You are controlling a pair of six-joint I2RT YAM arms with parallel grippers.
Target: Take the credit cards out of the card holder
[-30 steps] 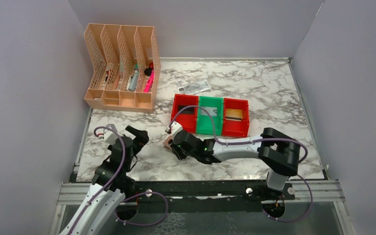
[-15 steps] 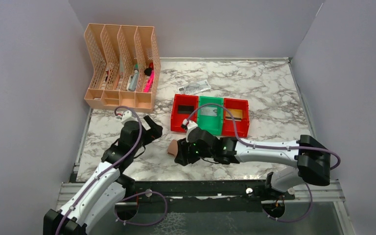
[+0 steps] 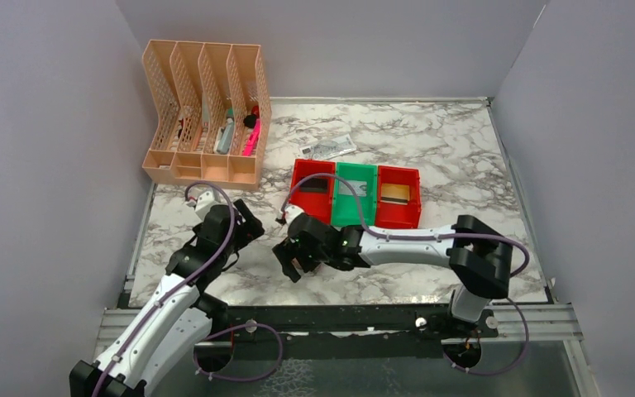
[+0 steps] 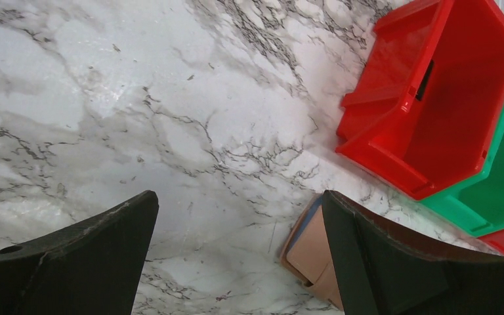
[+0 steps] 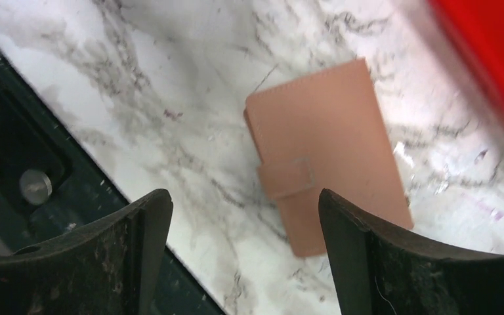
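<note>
The card holder (image 5: 328, 157) is a tan wallet, folded shut with its strap on top. It lies flat on the marble near the table's front edge. My right gripper (image 5: 244, 197) hovers over it, open, with nothing between the fingers. In the top view the right gripper (image 3: 292, 258) hides most of the holder. My left gripper (image 4: 239, 197) is open over bare marble, and a corner of the card holder (image 4: 312, 252) shows beside its right finger. Flat credit cards lie in the bins: a dark one (image 3: 314, 184), a grey one (image 3: 351, 188) and a gold one (image 3: 394, 193).
Two red bins and a green bin (image 3: 354, 198) stand in a row just beyond the grippers. A peach file organiser (image 3: 207, 116) with pens stands at the back left. A clear plastic packet (image 3: 328, 148) lies behind the bins. The table's dark front rail (image 5: 33, 177) is close.
My right gripper has opened and let go of the card holder, which now lies on the table. The left arm reached in toward the holder, then drew back slightly.
</note>
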